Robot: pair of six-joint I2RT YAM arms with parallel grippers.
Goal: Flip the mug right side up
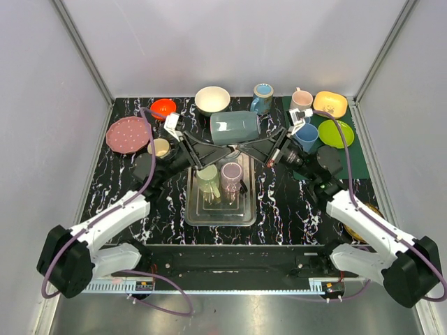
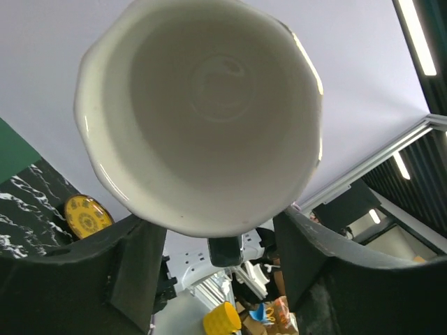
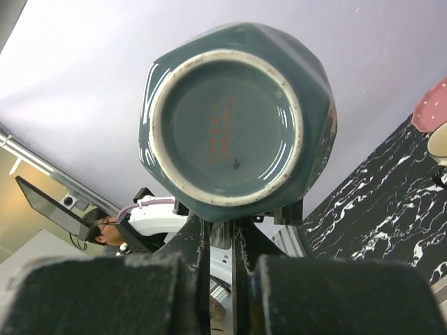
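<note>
A teal mug with a white inside hangs on its side in the air over the table, mouth to the left and base to the right. My right gripper is shut on its handle just under the base; the right wrist view shows the base above the closed fingers. My left gripper is open at the mouth end. The left wrist view looks into the white inside, with the fingers spread wide below the rim and the handle between them.
A metal tray below holds a green cup and a pink cup. Around stand a pink plate, red bowl, white bowl, blue mug, pink mug, yellow bowl and green plate.
</note>
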